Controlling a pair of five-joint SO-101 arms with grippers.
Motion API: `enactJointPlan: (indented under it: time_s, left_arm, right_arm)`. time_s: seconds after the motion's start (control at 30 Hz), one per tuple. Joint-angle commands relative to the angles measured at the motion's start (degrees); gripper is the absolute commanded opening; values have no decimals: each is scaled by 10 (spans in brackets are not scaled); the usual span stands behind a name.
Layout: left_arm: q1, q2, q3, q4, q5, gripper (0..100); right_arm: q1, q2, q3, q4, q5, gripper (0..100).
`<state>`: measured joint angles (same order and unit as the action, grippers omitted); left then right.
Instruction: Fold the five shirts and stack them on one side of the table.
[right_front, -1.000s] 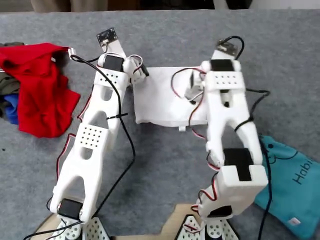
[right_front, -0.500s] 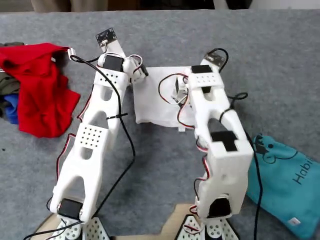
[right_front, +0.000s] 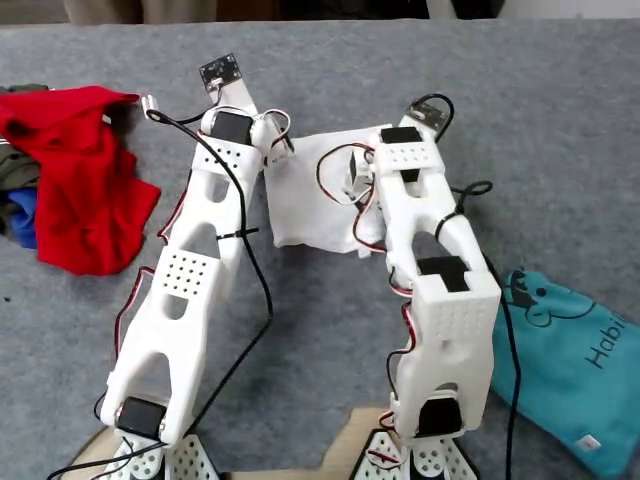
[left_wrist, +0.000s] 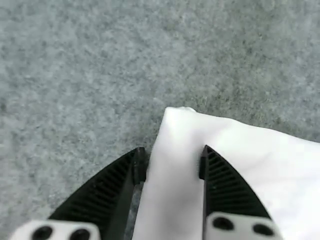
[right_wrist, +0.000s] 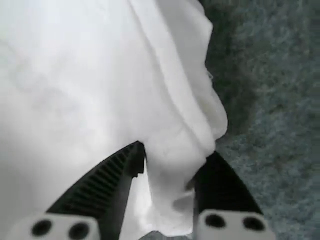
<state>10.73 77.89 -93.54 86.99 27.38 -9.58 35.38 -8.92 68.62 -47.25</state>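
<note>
Change in the last sec: the right gripper (right_front: 360, 185) has swung from the 3 o'clock edge of the white shirt (right_front: 310, 200) in toward 9 o'clock, coming down open onto that side. The shirt has hardly moved in the high view, and its 3 o'clock edge is rucked and lifted instead of lying flat. The left gripper (right_front: 281, 150) has barely shifted, just nudged a touch toward 12; it sits at the shirt's 10 o'clock corner.

Tool state: in the right wrist view the right gripper (right_wrist: 175, 152) is closed partway on a thick bunch of white cloth, several layers between the jaws. In the left wrist view the left gripper (left_wrist: 172, 150) has its jaws partway closed w/ the shirt's edge running between them, near the corner; looks like a hold, not a hover.

Shirt lies mid-table (right_front: 540, 110), slightly toward 12, between the two arms.

Meaning for the task: prob this shirt is already folded and being gripped to be moved. A red shirt (right_front: 85, 175) is heaped at 9–10 o'clock over darker garments (right_front: 18, 215), unfolded. A teal shirt (right_front: 575, 370) lies at 4–5 o'clock; can't tell if it's folded. So most of the job seems left
</note>
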Motion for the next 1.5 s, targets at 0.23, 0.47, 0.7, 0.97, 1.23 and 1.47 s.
enactJointPlan:
  time_s: [0.23, 0.47, 0.7, 0.97, 1.23, 1.47]
  left_arm:
    - [14, -11, 16, -29, -27, 56]
    - [18, -16, -4, -20, -25, 18]
    - [38, -84, -24, -2, 0, 18]
    - [83, -170, -25, 38, 59, 18]
    - [189, -268, -25, 80, 85, 18]
    - [301, -320, -24, 80, 85, 18]
  right_arm:
    - [15, 14, -15, 5, 49, 1]
    - [33, 13, -67, 102, 62, 4]
    - [54, 3, -177, 244, 115, 4]
    - [166, -127, -251, 322, 161, 4]
    - [371, -341, -160, 336, 257, 4]
    - [594, -522, -1, 334, 367, 5]
